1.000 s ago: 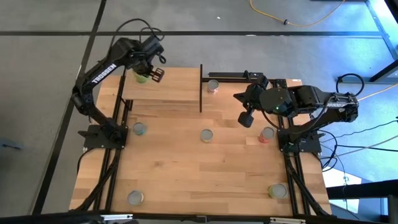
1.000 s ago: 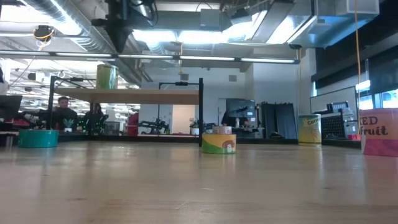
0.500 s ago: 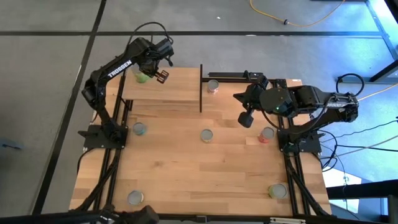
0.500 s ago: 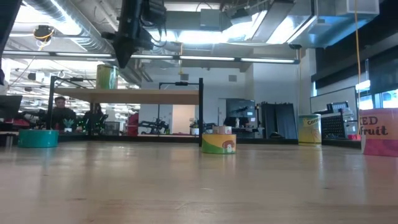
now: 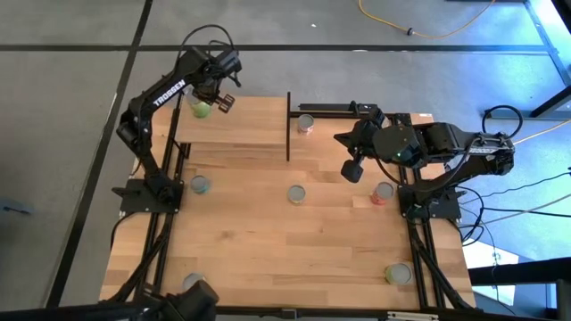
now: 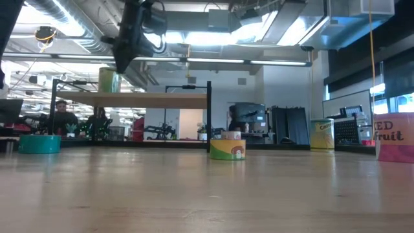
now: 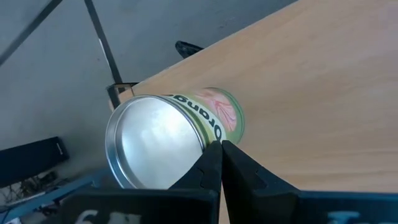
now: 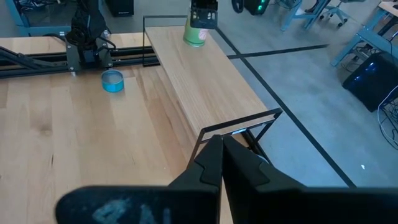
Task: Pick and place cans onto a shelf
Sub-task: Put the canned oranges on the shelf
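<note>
A green-labelled can (image 5: 202,109) with a silvery top (image 7: 152,146) stands upright on the far left corner of the light-wood shelf (image 5: 241,129). My left gripper (image 5: 223,101) is shut. It slants down from above, its tips right beside the can's upper side. My right gripper (image 5: 354,171) is shut on nothing and hangs above the table, right of the shelf's black end panel (image 5: 288,125). Several other cans stand on the tabletop: one past the panel (image 5: 306,123), a teal one (image 5: 200,185), one mid-table (image 5: 296,193) and a red one (image 5: 382,193). My left gripper's shut fingertips (image 7: 214,149) stand against the can's green label just below the rim (image 7: 217,134), slanting down from above. Whether they touch it, I cannot tell. The can stands on the shelf board.
Two more cans stand near the table's near edge, at the right (image 5: 398,274) and at the left (image 5: 193,283). A dark shape (image 5: 192,305) shows below the near left corner. Bare board lies between the can and the black panel.
My left gripper has come down toward the green can and a little toward the shelf's far left corner, tipping more steeply downward. It has stayed shut. My right arm has kept still.
</note>
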